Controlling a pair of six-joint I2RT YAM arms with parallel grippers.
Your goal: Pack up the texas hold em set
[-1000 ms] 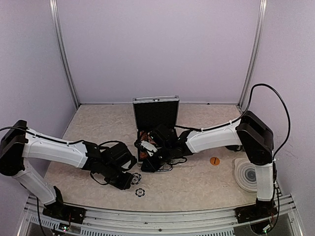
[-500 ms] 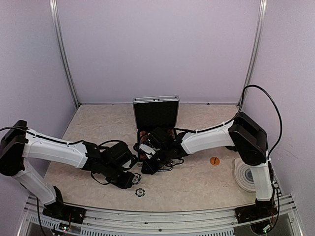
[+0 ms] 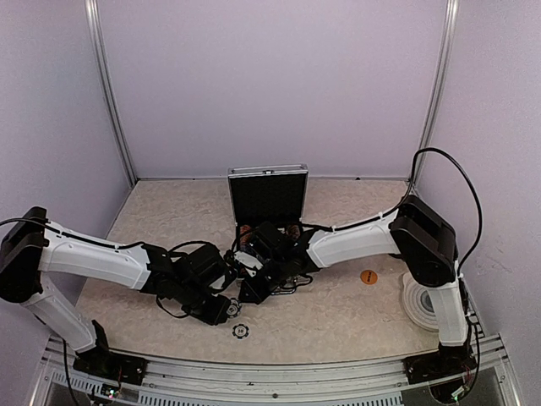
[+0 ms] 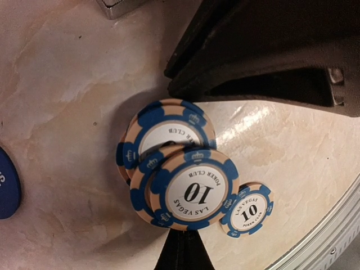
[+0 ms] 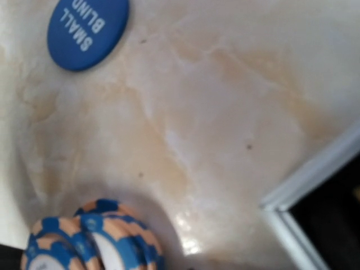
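The silver case [image 3: 267,173] stands open at mid-table with its black lid upright and chips inside. A leaning pile of blue-and-tan "10" chips [image 4: 191,191] lies on the table in front of the case, also visible in the right wrist view as chips [image 5: 98,242]. My left gripper [image 4: 183,250] is shut, its tip right at the pile's near edge. One loose chip [image 4: 247,211] lies flat beside it. My right gripper [image 3: 248,292] hangs low over the pile, close to the left gripper [image 3: 228,309]; its fingers are hidden. A blue "small blind" button [image 5: 87,25] lies nearby.
An orange round button [image 3: 368,277] lies right of the case. A round grey ringed coaster [image 3: 423,300] sits by the right arm's base. The case's silver edge [image 5: 306,185] is close on the right gripper's right. The table's metal front rail [image 4: 332,236] runs near the loose chip.
The right arm has sunk slightly over the chip pile beside the left gripper. The left arm has stayed put.
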